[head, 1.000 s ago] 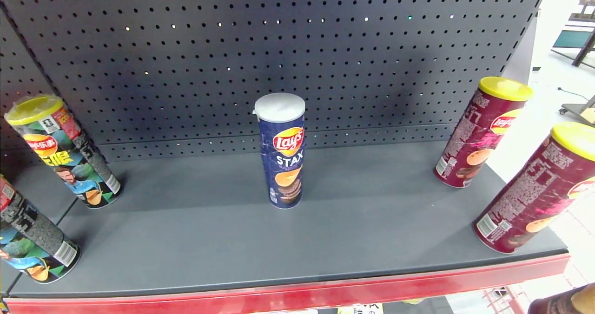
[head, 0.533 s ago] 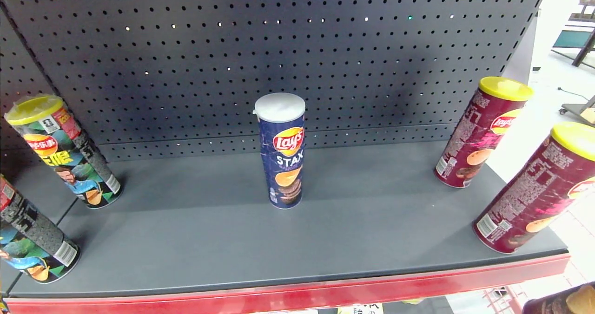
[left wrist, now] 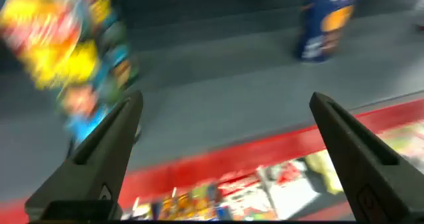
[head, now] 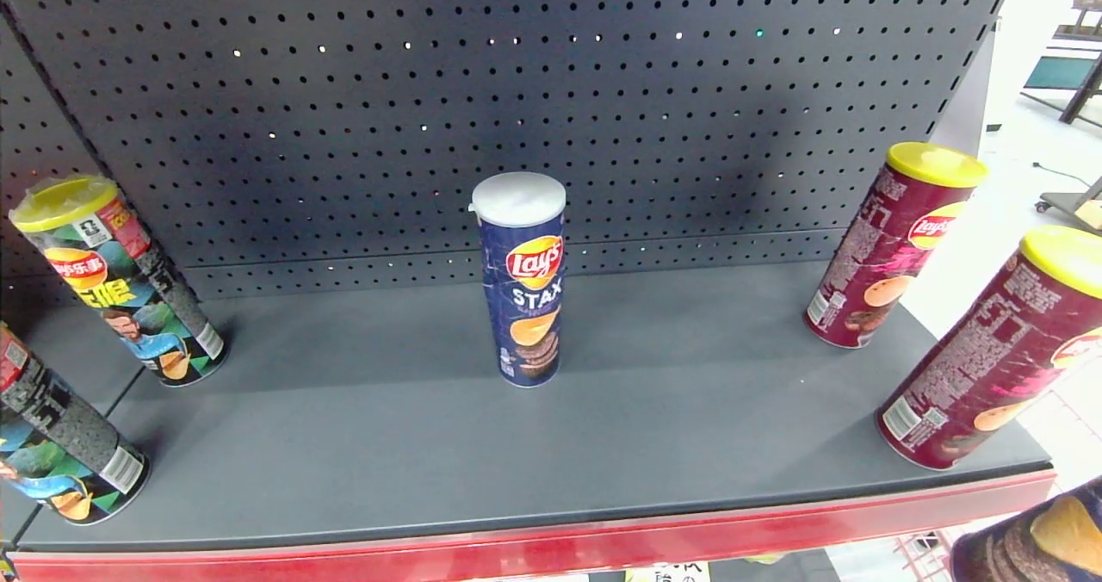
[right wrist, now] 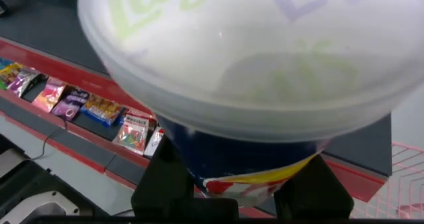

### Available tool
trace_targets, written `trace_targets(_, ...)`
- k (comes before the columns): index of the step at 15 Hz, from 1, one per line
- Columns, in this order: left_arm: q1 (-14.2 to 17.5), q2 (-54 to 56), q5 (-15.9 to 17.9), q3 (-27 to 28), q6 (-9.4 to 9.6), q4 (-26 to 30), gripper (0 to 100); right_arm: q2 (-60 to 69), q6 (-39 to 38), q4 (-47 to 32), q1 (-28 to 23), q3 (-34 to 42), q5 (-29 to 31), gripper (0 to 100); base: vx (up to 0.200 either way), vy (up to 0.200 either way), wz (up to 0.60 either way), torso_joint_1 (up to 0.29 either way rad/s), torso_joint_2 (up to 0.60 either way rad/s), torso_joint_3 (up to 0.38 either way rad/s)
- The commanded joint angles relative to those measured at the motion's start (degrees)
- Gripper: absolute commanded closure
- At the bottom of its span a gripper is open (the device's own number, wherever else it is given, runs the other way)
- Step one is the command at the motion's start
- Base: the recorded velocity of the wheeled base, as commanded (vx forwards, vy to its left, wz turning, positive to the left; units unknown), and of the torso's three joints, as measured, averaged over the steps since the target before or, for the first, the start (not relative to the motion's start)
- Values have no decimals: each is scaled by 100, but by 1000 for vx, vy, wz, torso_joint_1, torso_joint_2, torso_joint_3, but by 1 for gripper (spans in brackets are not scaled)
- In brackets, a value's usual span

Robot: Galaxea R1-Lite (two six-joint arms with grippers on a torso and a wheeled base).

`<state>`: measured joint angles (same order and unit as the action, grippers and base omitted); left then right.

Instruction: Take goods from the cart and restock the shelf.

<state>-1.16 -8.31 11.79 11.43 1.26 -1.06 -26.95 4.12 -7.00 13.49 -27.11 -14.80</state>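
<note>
The right gripper (right wrist: 242, 184) is clamped around a blue can of crisps (right wrist: 252, 65), its two black fingers (right wrist: 169, 177) pressing the tube from opposite sides just under the cloudy white lid, which faces the wrist camera. From the head view that held can sits low and off to the right, in front of the red lip (head: 516, 552) that edges the shelf (head: 387, 444) and lower than the deck, not yet resting on it. The left gripper (left wrist: 225, 151) hangs empty before the same shelf with its jaws spread wide, one dark finger on each side and nothing between them. On the grey deck a standing blue can (head: 523, 281) is upright near the middle, white lid on top, well apart from everything else. To the right stand two maroon cans with yellow lids, the back maroon can (head: 891, 246) near the rear and the front maroon can (head: 990, 354) close to the lip at the deck's right corner. On the left are two cans with busy multicoloured prints: the back patterned can (head: 120, 285) with a yellow lid, and the front patterned can (head: 52, 444) partly cut off by the edge of the view. Behind them all rises a dark perforated pegboard (head: 430, 91). Below the lip, a lower tier holds a row of small snack packets (right wrist: 99, 108) lying flat
</note>
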Motion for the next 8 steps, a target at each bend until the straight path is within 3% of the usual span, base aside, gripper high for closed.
trace_targets(1, -482, -2711, 1168, 1493, 261, -105, 0, -29, 1, 5, 180, 31, -5, 100, 0, 0, 0, 0, 0, 0)
trace_targets(3, -772, -4275, 1766, 1854, 411, -852, 0, -3, 1, -3, 347, 92, 3, 100, 0, 0, 0, 0, 0, 0)
trace_targets(5, -1203, -5400, 1871, 1933, 446, -1898, 0, -38, 1, 5, 347, 74, 12, 100, 0, 0, 0, 0, 0, 0)
trace_targets(6, -1695, -5998, 1845, 2056, 446, -2311, 0, -38, 1, 5, 347, 74, 21, 100, 0, 0, 0, 0, 0, 0)
trace_targets(8, -2161, -6701, 1862, 2486, 446, -2390, 0, -20, 1, 5, 347, 48, 39, 100, 0, 0, 0, 0, 0, 0)
